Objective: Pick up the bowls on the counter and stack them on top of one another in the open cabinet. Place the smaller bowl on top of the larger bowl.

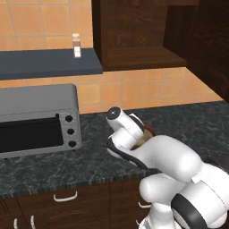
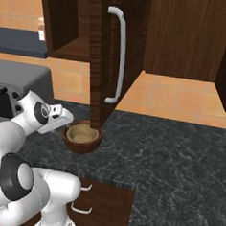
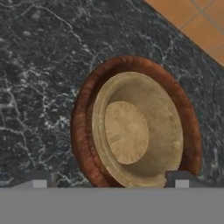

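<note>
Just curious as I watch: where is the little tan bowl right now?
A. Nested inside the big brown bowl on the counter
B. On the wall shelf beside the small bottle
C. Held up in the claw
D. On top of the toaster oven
A: the smaller bowl sits inside the larger bowl, which rests on the counter below the open claw.

In the left base view we saw the arm [image 1: 152, 152] cover nearly all of the larger bowl [image 1: 149, 131], leaving a sliver of rim. In the right base view the cabinet door [image 2: 102, 56] hid the far rim of the larger bowl [image 2: 81, 143], and the picture's left edge cut off the toaster oven [image 2: 11, 90]. In the hand view the fingertips [image 3: 181, 179] were cropped at the bottom, and in the base views the shaker [image 1: 77, 45] on the shelf was too small for us to read.
</note>
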